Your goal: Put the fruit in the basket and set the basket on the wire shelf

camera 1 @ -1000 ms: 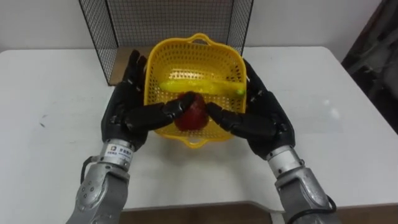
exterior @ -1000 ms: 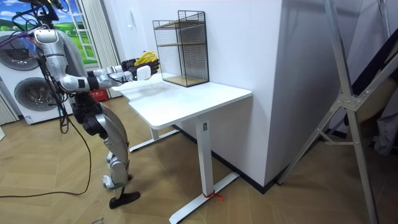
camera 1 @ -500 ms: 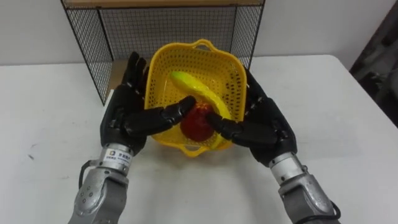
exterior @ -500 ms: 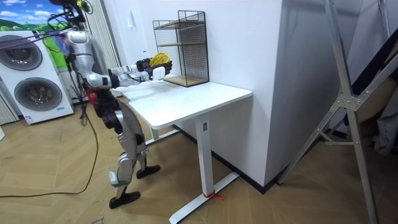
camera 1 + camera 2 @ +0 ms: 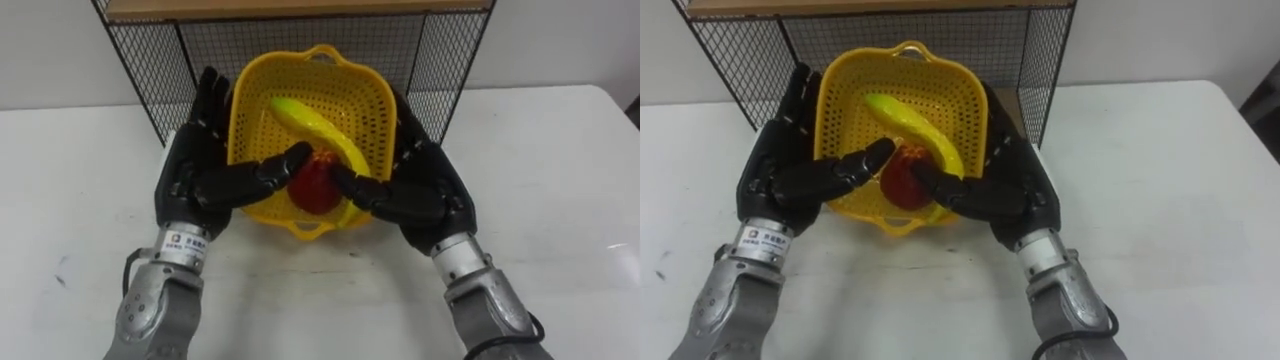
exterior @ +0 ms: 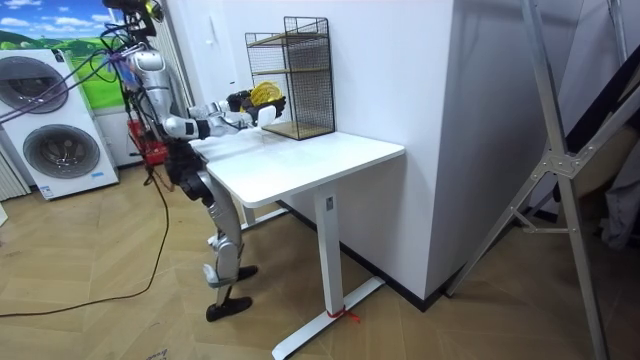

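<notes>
White worktop [image 5: 560, 180] is spreading out under our arms, and we are standing nearer the wire shelf [image 5: 150, 60] than a second ago: its mesh and wooden board are now running along the far edge of our view. We are holding the left robot hand [image 5: 195, 180] and the right robot hand [image 5: 425, 190] spread flat. Their straight fingers are pressing the two sides of the yellow basket [image 5: 370, 105], and the thumbs are lying over its near rim beside the red apple [image 5: 312, 188]. We are carrying the basket between them, well clear of the worktop, with the banana [image 5: 315, 125] lying across it above the apple. Its far handle is reaching the shelf's lower opening, so we are judging the fruit step done and only the setting-down remaining.
</notes>
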Motion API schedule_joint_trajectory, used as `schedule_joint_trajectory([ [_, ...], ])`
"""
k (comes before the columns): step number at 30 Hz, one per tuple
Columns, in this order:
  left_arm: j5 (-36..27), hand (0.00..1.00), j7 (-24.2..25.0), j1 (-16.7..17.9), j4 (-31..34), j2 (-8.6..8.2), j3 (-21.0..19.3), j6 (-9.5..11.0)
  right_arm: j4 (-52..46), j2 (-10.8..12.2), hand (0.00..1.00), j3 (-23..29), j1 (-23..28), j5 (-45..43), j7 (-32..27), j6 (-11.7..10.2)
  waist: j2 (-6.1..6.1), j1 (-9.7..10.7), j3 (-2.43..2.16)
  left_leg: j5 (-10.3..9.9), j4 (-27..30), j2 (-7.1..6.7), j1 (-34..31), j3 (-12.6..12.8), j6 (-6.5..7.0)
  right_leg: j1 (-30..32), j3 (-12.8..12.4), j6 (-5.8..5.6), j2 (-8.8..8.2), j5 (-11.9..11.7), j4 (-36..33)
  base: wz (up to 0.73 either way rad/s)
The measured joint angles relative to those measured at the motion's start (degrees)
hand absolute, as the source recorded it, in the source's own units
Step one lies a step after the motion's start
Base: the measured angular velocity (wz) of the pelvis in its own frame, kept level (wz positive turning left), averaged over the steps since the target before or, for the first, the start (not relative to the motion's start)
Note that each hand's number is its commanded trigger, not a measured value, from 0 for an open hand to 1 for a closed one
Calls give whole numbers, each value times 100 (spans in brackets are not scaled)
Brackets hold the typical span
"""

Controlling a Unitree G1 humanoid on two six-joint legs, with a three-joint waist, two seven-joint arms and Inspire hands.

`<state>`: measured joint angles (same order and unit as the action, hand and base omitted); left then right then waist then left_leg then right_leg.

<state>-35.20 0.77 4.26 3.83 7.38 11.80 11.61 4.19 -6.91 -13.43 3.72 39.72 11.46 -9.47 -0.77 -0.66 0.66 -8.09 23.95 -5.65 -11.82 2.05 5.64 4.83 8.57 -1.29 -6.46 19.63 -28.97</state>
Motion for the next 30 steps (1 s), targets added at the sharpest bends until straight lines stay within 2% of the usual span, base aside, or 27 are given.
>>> schedule_joint_trajectory([
  [3,-1,0,0,-3,-1,-5,-28,-1,17,23,0,-22,-15,58,28,77,-76,-92,-6,173,-380,55,231,-21,-59,-185,-68,26,127,-210,371,-12],
  [5,-4,0,-1,-20,-1,-9,-28,-4,19,37,0,-25,-36,85,29,81,-79,-115,2,199,-453,118,251,12,-73,-226,-79,27,187,-323,534,-14],
  [7,-3,0,-1,-31,-1,-12,-20,-6,18,44,0,-29,-47,144,22,81,-54,-102,23,200,-483,172,254,14,-75,-305,-73,36,274,-433,749,-5],
  [9,-4,0,-1,-110,-9,-12,-19,-7,18,47,0,-33,-112,208,-36,81,-31,-100,76,253,-583,216,243,15,-80,-359,-66,46,350,-562,994,0],
  [16,-12,0,-1,-215,-208,-4,12,-14,18,52,0,-50,-156,377,-120,85,-29,-96,79,339,-756,220,323,15,-91,-421,-58,55,358,-647,1151,-1],
  [19,-16,0,-1,-236,-387,-9,14,-77,91,53,0,-59,-173,524,-158,88,-46,-96,79,363,-812,218,377,13,-97,-455,-61,53,351,-654,1167,0],
  [25,-20,0,-46,-931,-1236,-22,-10,-299,825,53,0,-94,-752,673,-419,332,-81,-117,91,401,-867,225,406,17,-96,-500,-57,102,382,-727,1255,0],
  [28,-194,0,-126,-1288,-1628,-96,-48,-319,1044,63,0,-79,-1053,772,-595,371,-80,-110,91,467,-923,243,441,16,-65,-588,-37,111,405,-827,1434,0],
  [30,-370,0,-192,-1547,-2002,-167,-111,-459,1388,61,0,-50,-1346,872,-702,465,-81,-121,88,476,-953,267,462,18,-72,-661,-29,112,410,-910,1579,0],
])
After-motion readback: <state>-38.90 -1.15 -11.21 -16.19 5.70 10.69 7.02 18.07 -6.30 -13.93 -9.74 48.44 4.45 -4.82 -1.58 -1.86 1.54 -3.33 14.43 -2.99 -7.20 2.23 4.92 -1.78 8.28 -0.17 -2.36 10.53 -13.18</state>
